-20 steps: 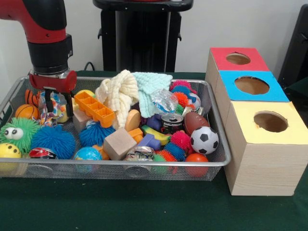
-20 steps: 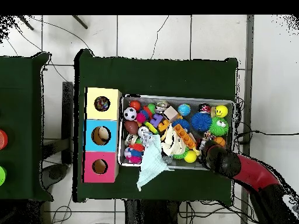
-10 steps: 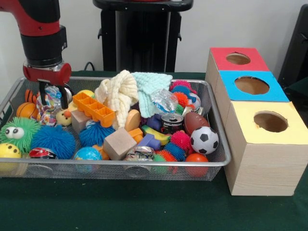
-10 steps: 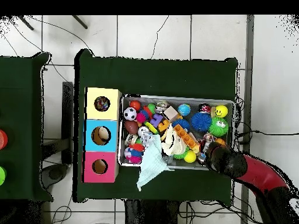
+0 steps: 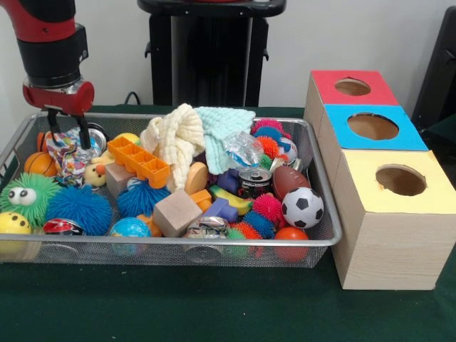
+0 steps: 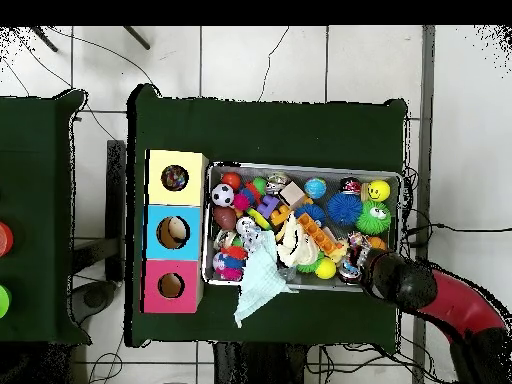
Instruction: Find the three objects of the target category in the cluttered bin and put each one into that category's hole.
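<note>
Green-clothed table (image 5: 214,313), wire bin (image 5: 178,246) packed full. Gripper (image 5: 65,132) pinches a multicolour crumpled wrapper (image 5: 69,151) at the bin's far corner, just above the clutter (long axis roughly vertical). Three-hole box (image 5: 377,178) sits beside the bin's opposite end.

Bin (image 5: 324,214) is lying packed w/ toys, little bare floor showing; cloths (image 5: 196,135) are piling highest at centre. Three box holes (image 5: 372,126) are facing up, unobstructed; arm (image 5: 50,43) is occupying bin's left corner.
</note>
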Action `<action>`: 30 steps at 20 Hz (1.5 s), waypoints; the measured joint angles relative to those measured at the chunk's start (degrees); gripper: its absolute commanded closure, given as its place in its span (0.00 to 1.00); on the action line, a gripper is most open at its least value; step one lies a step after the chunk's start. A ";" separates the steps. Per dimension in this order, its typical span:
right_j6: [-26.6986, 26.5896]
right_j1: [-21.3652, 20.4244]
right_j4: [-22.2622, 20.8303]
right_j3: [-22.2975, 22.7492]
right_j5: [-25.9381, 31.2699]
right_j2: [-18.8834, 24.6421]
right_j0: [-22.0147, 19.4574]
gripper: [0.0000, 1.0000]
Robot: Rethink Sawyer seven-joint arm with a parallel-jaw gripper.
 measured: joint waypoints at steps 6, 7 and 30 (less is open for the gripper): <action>0.00 0.00 0.00 0.00 0.00 0.05 -0.03 1.00; 0.00 0.00 0.00 0.00 0.00 0.09 -0.07 1.00; 0.00 -3.38 -2.73 1.11 -7.03 -0.21 3.00 1.00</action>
